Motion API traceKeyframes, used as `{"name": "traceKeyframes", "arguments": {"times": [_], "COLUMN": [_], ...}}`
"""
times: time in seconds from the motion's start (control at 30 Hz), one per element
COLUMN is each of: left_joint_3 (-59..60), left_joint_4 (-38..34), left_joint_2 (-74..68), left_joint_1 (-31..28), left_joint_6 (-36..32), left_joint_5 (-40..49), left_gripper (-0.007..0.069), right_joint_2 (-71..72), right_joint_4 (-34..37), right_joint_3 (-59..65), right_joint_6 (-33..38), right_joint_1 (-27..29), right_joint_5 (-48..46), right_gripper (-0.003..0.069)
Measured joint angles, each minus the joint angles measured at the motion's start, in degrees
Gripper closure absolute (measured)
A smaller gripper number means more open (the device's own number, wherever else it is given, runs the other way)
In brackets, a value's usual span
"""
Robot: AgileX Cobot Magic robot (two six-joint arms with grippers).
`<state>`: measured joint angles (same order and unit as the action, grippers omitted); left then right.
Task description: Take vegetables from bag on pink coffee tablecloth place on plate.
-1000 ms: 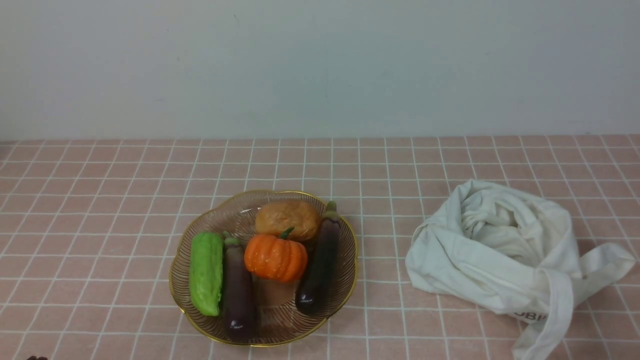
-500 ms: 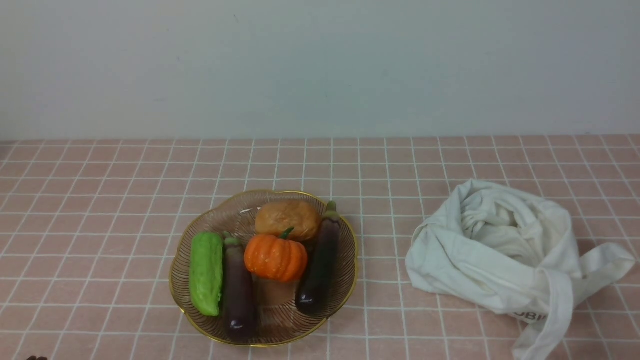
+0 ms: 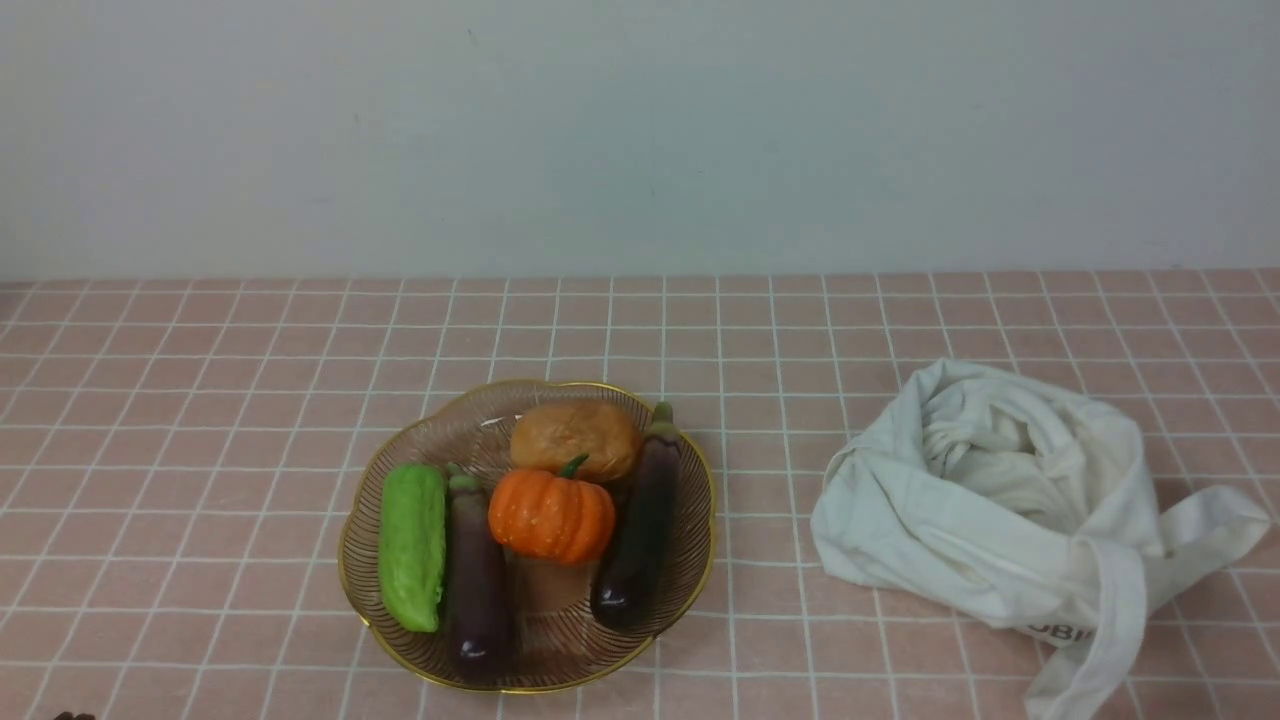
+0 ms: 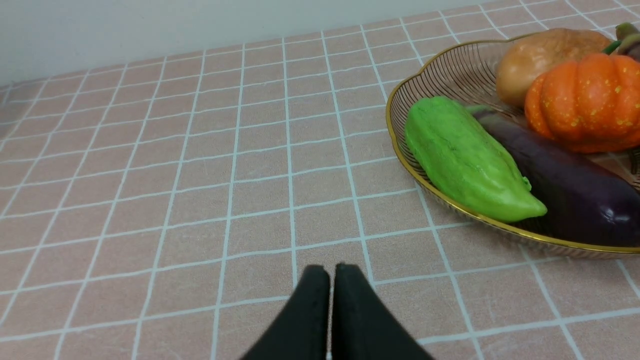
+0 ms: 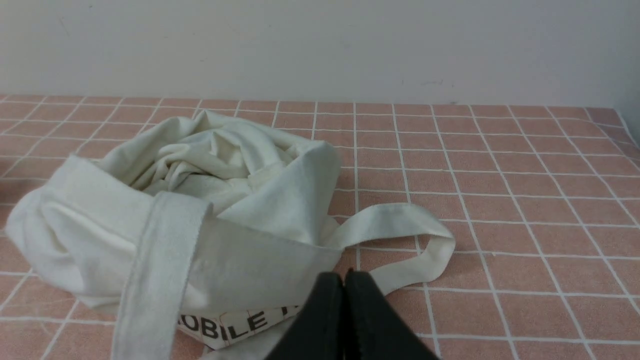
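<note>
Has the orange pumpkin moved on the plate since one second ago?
No. The pumpkin keeps its place in the middle of the plate, between the two eggplants, in front of the brown potato.

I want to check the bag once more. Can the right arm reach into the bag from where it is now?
Probably yes. The right gripper sits shut just in front of the bag, whose mouth gapes upward, with nothing between. One strap drapes over the near edge and might snag.
</note>
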<state>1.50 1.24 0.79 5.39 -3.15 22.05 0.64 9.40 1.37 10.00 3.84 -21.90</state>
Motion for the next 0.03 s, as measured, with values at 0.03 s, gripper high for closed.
{"name": "traceKeyframes", "arguments": {"times": [0.03], "left_joint_3": [0.0], "left_joint_4": [0.0], "left_joint_2": [0.0], "left_joint_1": [0.0], "left_joint_6": [0.0], "left_joint_5": [0.0], "left_gripper": [0.0629], "right_joint_2": [0.0], "right_joint_4": [0.0], "right_joint_3": [0.0], "right_joint_6": [0.0], "right_joint_1": [-0.05], "right_joint_5": [0.0], "right_gripper": [0.0671]}}
